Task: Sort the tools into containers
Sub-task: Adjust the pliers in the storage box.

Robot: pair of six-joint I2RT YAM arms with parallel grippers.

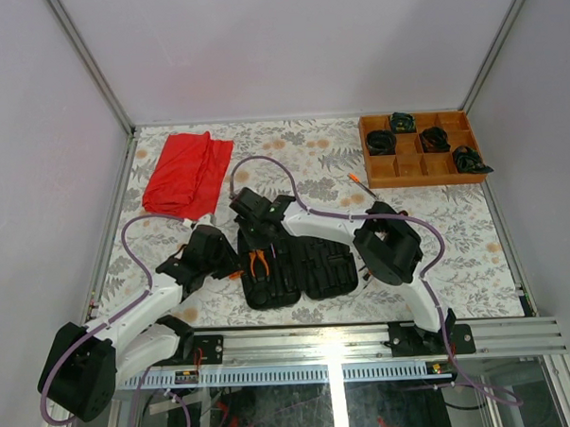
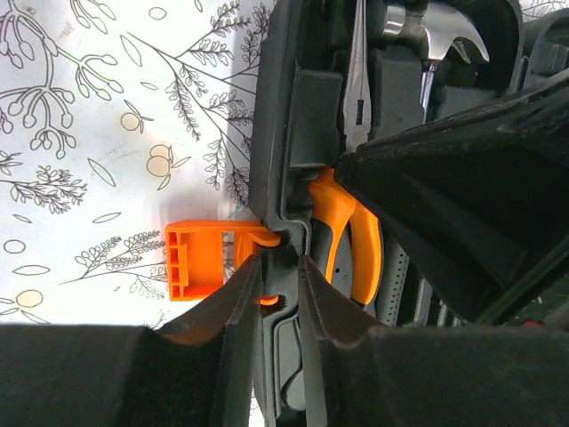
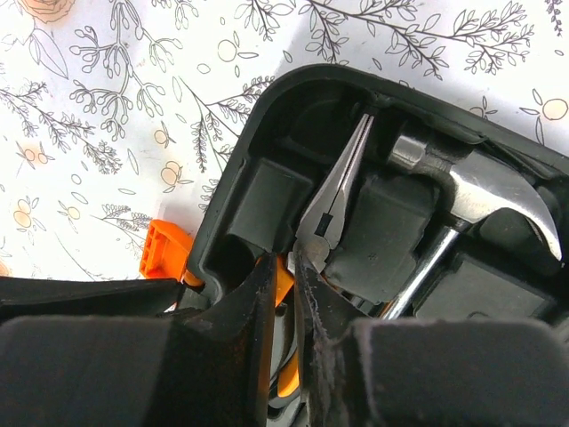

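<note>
My left pincer (image 2: pixel 276 294) clamps the black tool case (image 2: pixel 284 107) at its rim by the orange latch (image 2: pixel 191 260); my right pincer (image 3: pixel 284 294) is almost shut, close to the pliers (image 3: pixel 333 205) in the case.

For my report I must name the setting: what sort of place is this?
Probably a laboratory robot cell: white panel walls enclose it, an aluminium mounting rail runs along the near edge, and a flowered cloth carries a tool case.

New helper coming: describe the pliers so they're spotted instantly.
Find the open black tool case near the arms' bases. The pliers lie in its left half, beside the hammer. Only they have orange handles and thin pointed tips.
</note>
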